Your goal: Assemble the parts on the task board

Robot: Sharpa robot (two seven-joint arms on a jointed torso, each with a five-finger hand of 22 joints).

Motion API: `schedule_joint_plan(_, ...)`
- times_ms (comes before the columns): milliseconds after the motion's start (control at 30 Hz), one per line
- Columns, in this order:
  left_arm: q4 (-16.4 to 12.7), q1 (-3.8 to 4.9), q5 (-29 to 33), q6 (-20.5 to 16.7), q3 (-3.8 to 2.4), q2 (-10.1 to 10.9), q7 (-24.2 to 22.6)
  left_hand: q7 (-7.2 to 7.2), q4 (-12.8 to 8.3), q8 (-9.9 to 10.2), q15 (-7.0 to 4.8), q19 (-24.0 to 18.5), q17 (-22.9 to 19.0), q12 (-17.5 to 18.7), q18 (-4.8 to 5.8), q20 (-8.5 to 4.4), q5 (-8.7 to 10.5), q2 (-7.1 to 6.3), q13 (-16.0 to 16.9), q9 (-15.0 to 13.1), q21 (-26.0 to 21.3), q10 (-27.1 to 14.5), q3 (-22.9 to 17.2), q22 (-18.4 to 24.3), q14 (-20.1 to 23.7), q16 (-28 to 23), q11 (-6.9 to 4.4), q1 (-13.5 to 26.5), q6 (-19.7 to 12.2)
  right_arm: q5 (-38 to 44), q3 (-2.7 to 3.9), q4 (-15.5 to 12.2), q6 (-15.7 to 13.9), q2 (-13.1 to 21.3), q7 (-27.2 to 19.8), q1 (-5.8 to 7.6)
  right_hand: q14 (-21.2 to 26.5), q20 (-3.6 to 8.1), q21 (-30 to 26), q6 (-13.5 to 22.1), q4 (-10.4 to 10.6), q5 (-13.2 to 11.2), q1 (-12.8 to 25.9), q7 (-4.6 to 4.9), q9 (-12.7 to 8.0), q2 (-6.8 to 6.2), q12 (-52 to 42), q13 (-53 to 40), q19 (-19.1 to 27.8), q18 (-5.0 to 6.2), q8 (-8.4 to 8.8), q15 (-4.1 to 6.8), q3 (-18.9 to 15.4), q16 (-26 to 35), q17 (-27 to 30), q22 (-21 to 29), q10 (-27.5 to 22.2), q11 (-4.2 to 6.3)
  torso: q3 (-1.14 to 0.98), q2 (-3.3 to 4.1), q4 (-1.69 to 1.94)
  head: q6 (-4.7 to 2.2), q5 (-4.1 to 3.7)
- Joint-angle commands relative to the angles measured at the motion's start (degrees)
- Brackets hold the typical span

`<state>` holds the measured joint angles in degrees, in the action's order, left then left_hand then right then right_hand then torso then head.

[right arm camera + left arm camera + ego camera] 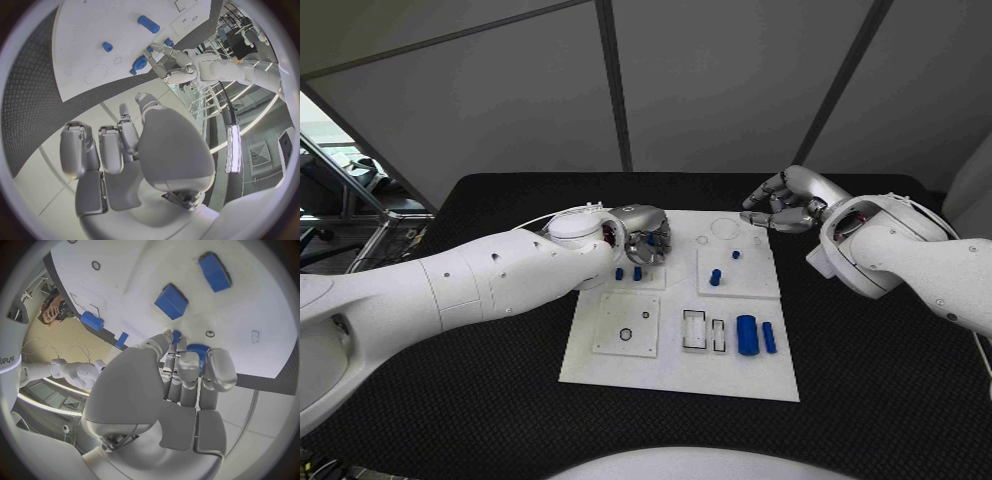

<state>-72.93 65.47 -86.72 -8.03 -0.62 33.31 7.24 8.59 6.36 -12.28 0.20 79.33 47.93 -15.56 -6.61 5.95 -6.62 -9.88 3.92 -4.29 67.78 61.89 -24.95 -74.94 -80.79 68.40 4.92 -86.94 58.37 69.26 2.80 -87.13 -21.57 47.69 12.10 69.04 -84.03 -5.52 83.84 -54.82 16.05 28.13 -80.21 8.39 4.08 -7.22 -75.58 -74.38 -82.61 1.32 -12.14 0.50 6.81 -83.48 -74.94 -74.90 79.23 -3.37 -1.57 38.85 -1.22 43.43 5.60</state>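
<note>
Task board (678,375) sits mid-desk (877,400) in your head view. Left robot hand (640,238) hangs over the board's far-left corner, just beyond two small upright blue pegs (627,273); right robot hand (783,208) hovers off the far-right corner, fingers curled, holding nothing. A blue cylinder (747,334) lies near the board's front edge.
Left wrist view: fingertips (187,360) pinch a round ribbed blue part (197,351) above the board; two blue blocks (171,301) beyond.
Right wrist view: right robot hand (125,150) empty, fingers bent in.
</note>
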Motion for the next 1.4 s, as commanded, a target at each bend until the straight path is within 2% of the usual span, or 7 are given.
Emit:
schedule_joint_plan(33, 0.3, -0.2, -0.4, 1.6, 0.19, 0.0, 0.7, 0.28, -0.3, 0.4, 0.18, 0.6, 0.2, 0.3, 1.68, 0.1, -0.2, -0.17, -0.1, 0.1, 0.6, 0.4, -0.8, -2.8, -0.4, 0.5, 0.24, -0.2, 0.3, 0.2, 0.04, -0.1, 0.3, 0.0, -0.5, 0.1, -3.6, -0.12, -0.4, -0.1, 0.1, 0.4, 0.2, -0.12, -0.1, 0.34, 0.3, 0.0, 0.3, 1.19, 0.17, 0.3, 0.4, 0.2, -4.3, -6.2, -0.2, 0.07, 0.01, 0.02, 0.0, 0.08, 0.01)
schedule_joint_plan(500, -1.5, -0.21, 0.3, -3.2, 0.07, 1.2, -3.3, -0.02, -1.8, 0.3, -0.21, 1.8, 1.4, 0.7, 2.18, -0.16, -0.1, -0.38, 0.2, 0.0, 3.2, 3.1, -3.2, -4.6, -1.3, 2.0, -0.28, 0.7, 2.6, 0.2, 0.04, 0.0, 0.1, -0.1, -0.8, 0.1, -3.6, -0.12, -0.4, -0.1, 0.1, 0.4, 0.2, -0.12, -0.1, 0.38, 0.3, 0.0, 0.3, 1.18, 0.16, 0.3, 0.4, 0.2, -4.3, -6.2, -0.2, 0.07, 0.05, -0.13, 0.08, -0.21, 0.04)
schedule_joint_plan(700, -3.7, -0.22, 0.9, -4.5, -1.3, 2.8, -4.2, -0.08, -2.1, 0.4, -0.29, 2.0, 1.7, 1.0, 2.3, -0.23, -0.08, -0.44, 0.3, -0.1, 3.7, 3.6, -3.6, -5.0, -1.5, 2.3, -0.38, 1.1, 3.1, 0.2, 0.04, 0.2, 0.1, -0.1, -0.9, 0.09, -3.6, -0.12, -0.4, -0.1, 0.1, 0.4, 0.2, -0.12, -0.1, 0.38, 0.3, 0.0, 0.3, 1.18, 0.16, 0.3, 0.4, 0.2, -4.3, -6.2, -0.2, 0.07, 0.04, -0.05, 0.06, -0.44, 0.07)
schedule_joint_plan(800, -4.7, -0.23, 1.1, -4.6, -1.69, 3.6, -4.3, -0.11, -2.2, 0.4, -0.33, 2.1, 1.8, 1.0, 2.35, -0.26, -0.07, -0.46, 0.3, -0.1, 4.0, 3.8, -3.7, -5.1, -1.5, 2.4, -0.43, 1.2, 3.3, 0.2, 0.04, 0.2, 0.0, -0.1, -0.9, 0.09, -3.6, -0.12, -0.4, -0.1, 0.1, 0.4, 0.2, -0.12, -0.1, 0.38, 0.3, 0.0, 0.3, 1.18, 0.16, 0.3, 0.4, 0.2, -4.3, -6.2, -0.2, 0.07, 0.03, -0.08, 0.1, -0.46, 0.14)
schedule_joint_plan(1000, -6.2, -0.23, 1.3, -4.5, -1.97, 4.7, -4.1, -0.15, -2.4, 0.4, -0.38, 2.3, 1.7, 1.1, 2.41, -0.3, -0.05, -0.49, 0.3, -0.1, 4.3, 4.1, -3.8, -5.3, -1.6, 2.5, -0.49, 1.5, 3.5, 0.2, 0.04, 0.3, 0.0, -0.1, -1.0, 0.09, -3.6, -0.12, -0.4, -0.1, 0.1, 0.5, 0.2, -0.12, -0.1, 0.4, 0.3, 0.0, 0.3, 1.19, 0.16, 0.3, 0.4, 0.2, -4.3, -6.2, -0.2, 0.07, 0.02, -0.03, 0.13, -0.47, 0.22)
schedule_joint_plan(1233, -6.8, -0.24, 1.4, -3.9, -2.04, 5.9, -3.5, -0.17, -2.4, 0.4, -0.4, 2.3, 1.7, 1.2, 2.43, -0.33, -0.05, -0.49, 0.3, -0.1, 4.4, 4.3, -3.9, -5.4, -1.6, 2.5, -0.52, 1.6, 3.6, 0.2, 0.04, 0.3, 0.1, -0.1, -0.9, 0.08, -3.6, -0.12, -0.4, -0.1, 0.1, 0.6, 0.2, -0.12, -0.1, 0.41, 0.3, 0.0, 0.3, 1.19, 0.16, 0.3, 0.4, 0.2, -4.3, -6.2, -0.2, 0.07, -0.01, 0.02, -0.02, -0.55, 0.39)
schedule_joint_plan(1400, -7.1, -0.25, 1.4, -3.9, -2.08, 7.4, -3.3, -0.17, -2.5, 0.4, -0.41, 2.3, 1.7, 1.2, 2.44, -0.33, -0.04, -0.51, 0.3, -0.1, 4.4, 4.3, -3.9, -5.4, -1.6, 2.5, -0.52, 1.6, 3.7, 0.2, 0.04, 0.2, 0.1, 0.1, -0.9, 0.08, -3.6, -0.12, -0.4, -0.1, 0.1, 0.6, 0.2, -0.12, -0.1, 0.41, 0.3, 0.0, 0.3, 1.19, 0.16, 0.3, 0.4, 0.2, -4.3, -6.2, -0.2, 0.07, 0.01, 0.02, 0.05, -0.56, 0.11)
